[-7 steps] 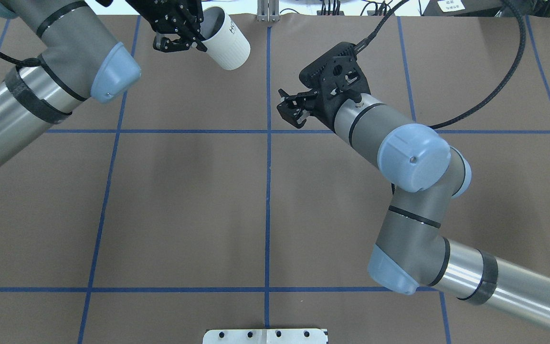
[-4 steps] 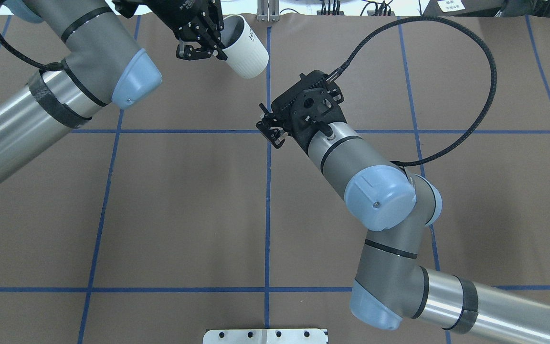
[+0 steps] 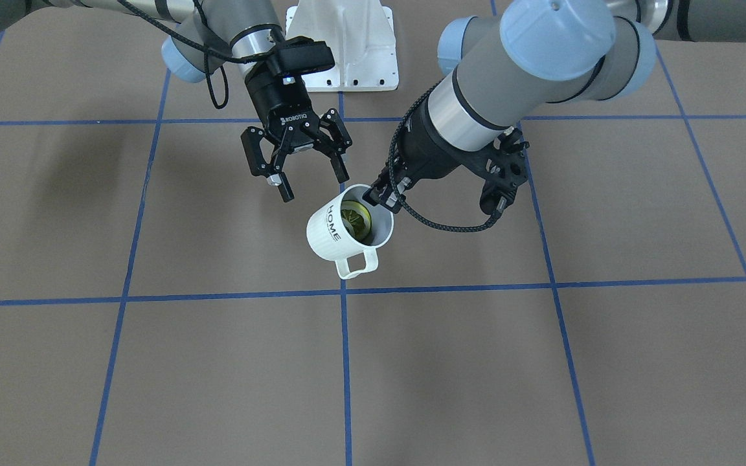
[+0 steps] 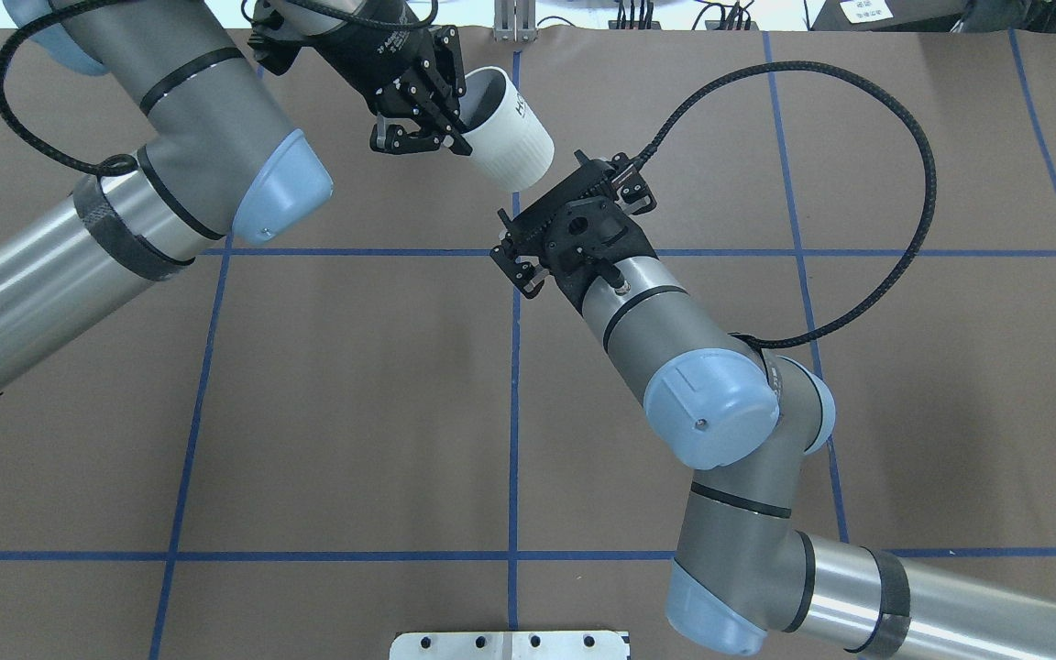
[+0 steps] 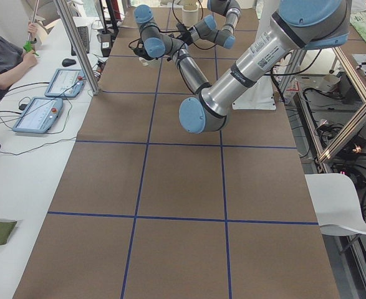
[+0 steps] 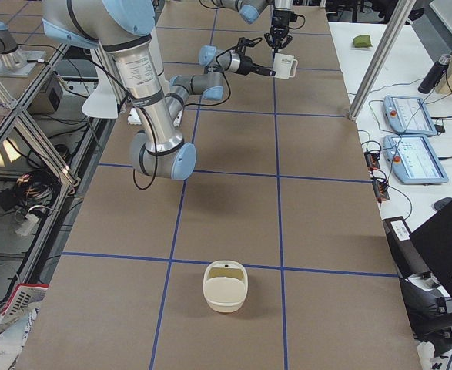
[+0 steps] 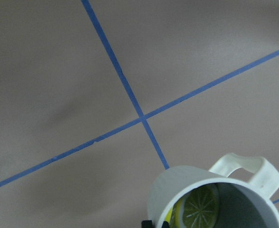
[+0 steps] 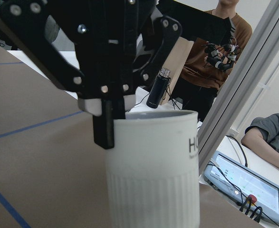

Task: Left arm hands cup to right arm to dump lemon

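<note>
Ribbed white cup (image 3: 329, 234), lemon (image 3: 355, 219) inside, pinched at its rim by left gripper (image 3: 381, 196); right gripper (image 3: 315, 184) spread just beside, apart

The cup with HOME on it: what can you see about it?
The cup is a small white mug, ribbed low on its side, with black HOME lettering and a loop handle. It hangs tilted above the table, pinched at the rim by the left gripper. A lemon slice lies inside. The open right gripper is near, not touching.
</note>
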Available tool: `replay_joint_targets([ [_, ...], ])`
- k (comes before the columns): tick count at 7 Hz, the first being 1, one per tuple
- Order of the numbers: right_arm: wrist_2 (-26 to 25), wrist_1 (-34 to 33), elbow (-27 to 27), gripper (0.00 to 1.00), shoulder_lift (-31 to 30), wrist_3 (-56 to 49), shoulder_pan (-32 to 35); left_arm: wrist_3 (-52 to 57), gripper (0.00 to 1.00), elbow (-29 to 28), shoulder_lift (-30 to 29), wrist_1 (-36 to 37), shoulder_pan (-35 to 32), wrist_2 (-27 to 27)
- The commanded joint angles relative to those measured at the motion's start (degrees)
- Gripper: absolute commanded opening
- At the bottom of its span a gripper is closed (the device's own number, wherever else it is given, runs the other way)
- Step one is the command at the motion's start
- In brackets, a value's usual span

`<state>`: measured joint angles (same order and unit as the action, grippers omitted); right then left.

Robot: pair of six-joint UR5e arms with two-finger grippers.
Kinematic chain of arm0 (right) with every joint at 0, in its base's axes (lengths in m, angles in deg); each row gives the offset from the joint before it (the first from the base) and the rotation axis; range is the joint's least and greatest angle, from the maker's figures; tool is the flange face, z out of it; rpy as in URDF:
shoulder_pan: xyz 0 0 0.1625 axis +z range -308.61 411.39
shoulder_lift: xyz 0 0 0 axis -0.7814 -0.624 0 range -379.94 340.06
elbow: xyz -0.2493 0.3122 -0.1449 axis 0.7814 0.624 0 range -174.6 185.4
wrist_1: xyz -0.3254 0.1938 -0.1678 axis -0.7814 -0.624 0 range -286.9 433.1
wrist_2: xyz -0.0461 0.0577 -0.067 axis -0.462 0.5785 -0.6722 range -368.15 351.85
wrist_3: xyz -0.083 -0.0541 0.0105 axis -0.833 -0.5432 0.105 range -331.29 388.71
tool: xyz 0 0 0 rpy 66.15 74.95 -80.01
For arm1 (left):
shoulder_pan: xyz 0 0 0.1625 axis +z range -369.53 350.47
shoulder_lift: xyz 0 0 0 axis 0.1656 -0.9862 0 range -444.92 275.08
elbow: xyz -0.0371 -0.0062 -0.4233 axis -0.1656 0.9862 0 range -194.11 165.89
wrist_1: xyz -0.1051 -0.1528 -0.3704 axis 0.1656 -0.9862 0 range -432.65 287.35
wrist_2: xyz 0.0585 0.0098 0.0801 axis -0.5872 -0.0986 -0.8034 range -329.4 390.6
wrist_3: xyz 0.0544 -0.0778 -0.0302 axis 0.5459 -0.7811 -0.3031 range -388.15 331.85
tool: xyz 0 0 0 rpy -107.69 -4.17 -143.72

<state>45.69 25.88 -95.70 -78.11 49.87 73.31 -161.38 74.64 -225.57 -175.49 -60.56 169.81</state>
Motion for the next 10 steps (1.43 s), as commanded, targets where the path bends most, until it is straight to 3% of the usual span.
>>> replay_joint_targets([
  [1, -0.14, -0.07, 0.11, 0.99, -0.09, -0.15, -0.03, -1.24, 0.0, 1.52, -0.06, 0.01, 0.75, 1.15],
  [10, -2.78, -0.16, 0.73, 0.99, -0.09, -1.91, -0.03, -2.39, 0.0, 2.49, -0.59, -0.08, 3.13, 0.54],
])
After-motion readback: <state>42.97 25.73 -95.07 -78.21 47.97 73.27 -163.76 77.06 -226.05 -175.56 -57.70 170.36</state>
